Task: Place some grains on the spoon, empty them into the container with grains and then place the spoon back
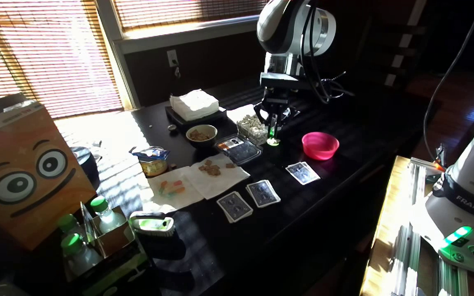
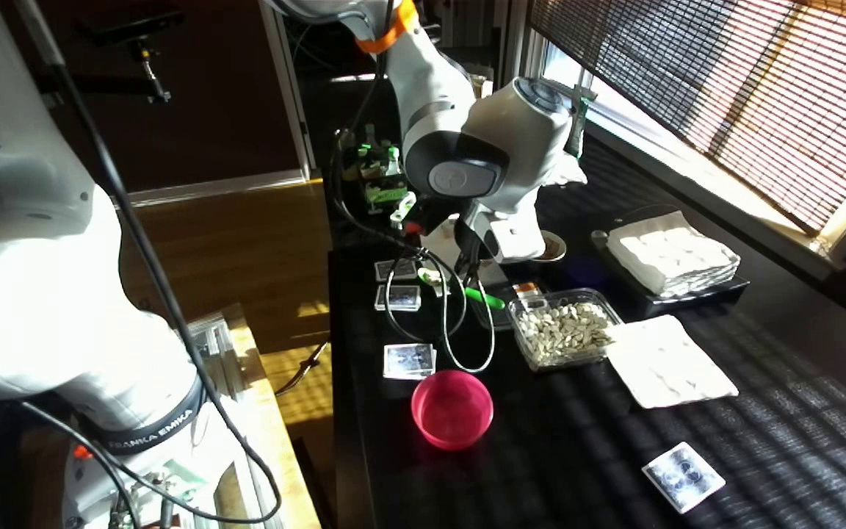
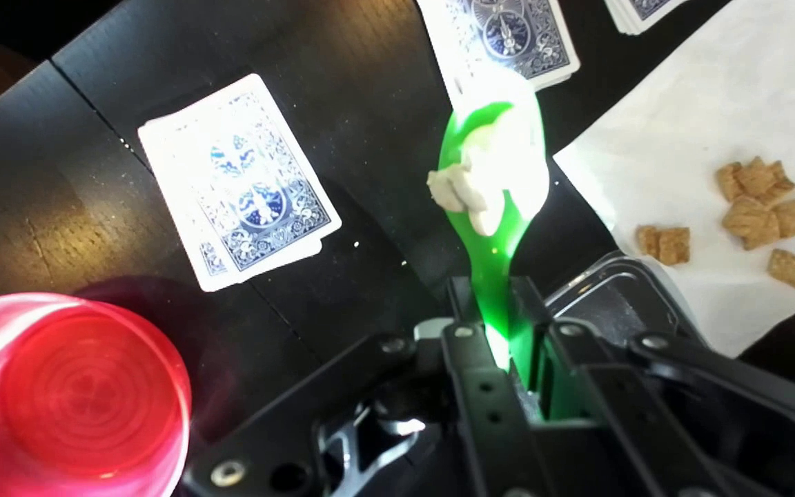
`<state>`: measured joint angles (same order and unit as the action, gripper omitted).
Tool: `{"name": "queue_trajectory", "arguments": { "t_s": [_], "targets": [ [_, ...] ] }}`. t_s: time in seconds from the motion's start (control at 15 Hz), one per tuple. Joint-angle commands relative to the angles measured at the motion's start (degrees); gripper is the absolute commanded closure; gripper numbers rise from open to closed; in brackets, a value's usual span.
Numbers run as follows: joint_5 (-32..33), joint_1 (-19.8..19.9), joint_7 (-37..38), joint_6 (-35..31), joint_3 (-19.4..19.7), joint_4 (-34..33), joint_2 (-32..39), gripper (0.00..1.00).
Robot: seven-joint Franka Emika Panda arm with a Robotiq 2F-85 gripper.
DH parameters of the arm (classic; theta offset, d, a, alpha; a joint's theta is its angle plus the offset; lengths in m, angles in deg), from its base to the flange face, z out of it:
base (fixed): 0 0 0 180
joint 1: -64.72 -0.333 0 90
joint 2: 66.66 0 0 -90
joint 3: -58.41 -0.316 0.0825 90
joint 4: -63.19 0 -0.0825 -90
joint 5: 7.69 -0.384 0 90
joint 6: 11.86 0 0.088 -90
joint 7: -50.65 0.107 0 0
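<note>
The green spoon (image 3: 491, 259) is held by its handle in the wrist view, my gripper (image 3: 495, 298) shut on it. Several pale grains (image 3: 466, 190) lie in the spoon's bowl, which points away from the jaws; glare washes out part of it. In an exterior view the spoon's green handle (image 2: 487, 299) shows beside the clear square container with grains (image 2: 566, 363), its bowl towards the playing cards. Another exterior view has my gripper (image 1: 273, 132) low over the table, alongside the container (image 1: 257, 137). The wrist view does not show that container.
A pink bowl (image 1: 320, 146) stands near the gripper. A clear lid (image 1: 239, 149) lies by the container. Around them are cards (image 1: 303, 172), a cereal bowl (image 1: 201, 142), paper with cereal pieces (image 1: 231, 183) and stacked napkins (image 2: 673, 250). Cables (image 2: 493, 345) loop beside the wrist.
</note>
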<state>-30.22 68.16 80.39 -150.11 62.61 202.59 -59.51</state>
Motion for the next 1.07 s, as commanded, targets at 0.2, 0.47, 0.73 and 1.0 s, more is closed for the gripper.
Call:
{"name": "queue_trajectory", "arguments": {
  "t_s": [0.2, 0.47, 0.73, 1.0],
  "targets": [
    [-2.2, 2.2, -3.6, 0.8, 1.5, -3.8, 0.4, 0.96],
    [-0.3, 2.2, -2.5, 0.0, 2.0, -4.0, -0.1, 0.96],
    [-0.3, 2.2, -2.5, 0.0, 2.1, -4.3, 0.0, 0.84],
    [-0.7, 2.3, -2.8, -1.7, 2.1, -4.3, 0.4, 0.96]
  ]
}}
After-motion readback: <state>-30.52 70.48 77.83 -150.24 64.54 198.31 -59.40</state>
